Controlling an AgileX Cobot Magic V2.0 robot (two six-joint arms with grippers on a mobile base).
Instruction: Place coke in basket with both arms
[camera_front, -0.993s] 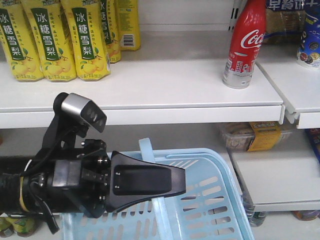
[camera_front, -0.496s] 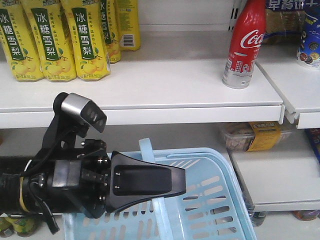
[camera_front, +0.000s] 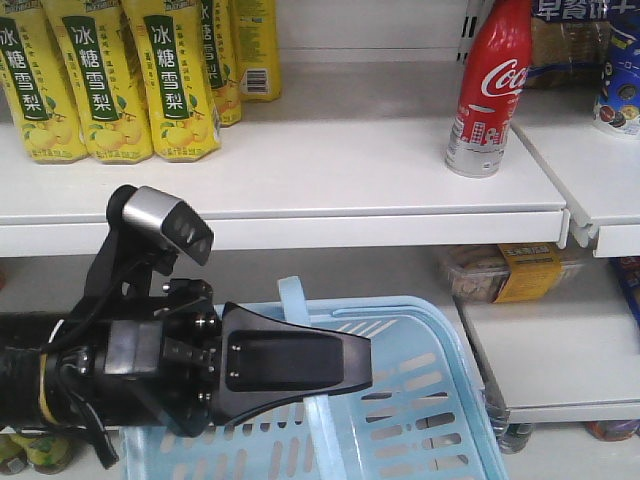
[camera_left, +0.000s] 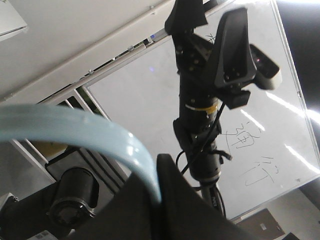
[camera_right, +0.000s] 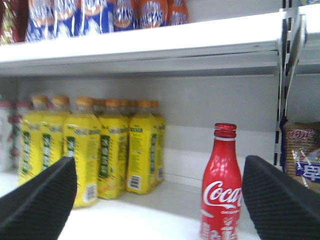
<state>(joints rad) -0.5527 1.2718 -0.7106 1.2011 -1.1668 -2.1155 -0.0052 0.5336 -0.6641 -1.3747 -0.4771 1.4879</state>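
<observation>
A red coke bottle (camera_front: 490, 90) stands upright on the white shelf (camera_front: 350, 180), right of centre. Below it, the light blue basket (camera_front: 420, 400) hangs with its handle (camera_front: 295, 295) clamped in my left gripper (camera_front: 355, 362). In the left wrist view the handle (camera_left: 75, 125) runs between the shut black fingers (camera_left: 175, 200). My right gripper (camera_right: 160, 200) is open and faces the shelf. The coke (camera_right: 222, 190) stands beyond it, close to the right finger (camera_right: 280, 200) and untouched. The right arm (camera_left: 200, 110) shows in the left wrist view.
Yellow drink bottles (camera_front: 150, 80) crowd the shelf's left side (camera_right: 100, 150). A snack pack (camera_front: 505, 270) lies on the lower shelf, behind the basket's far corner. Blue packaging (camera_front: 620, 80) stands right of the coke. Red, blue and orange bottles (camera_right: 125, 12) fill the shelf above.
</observation>
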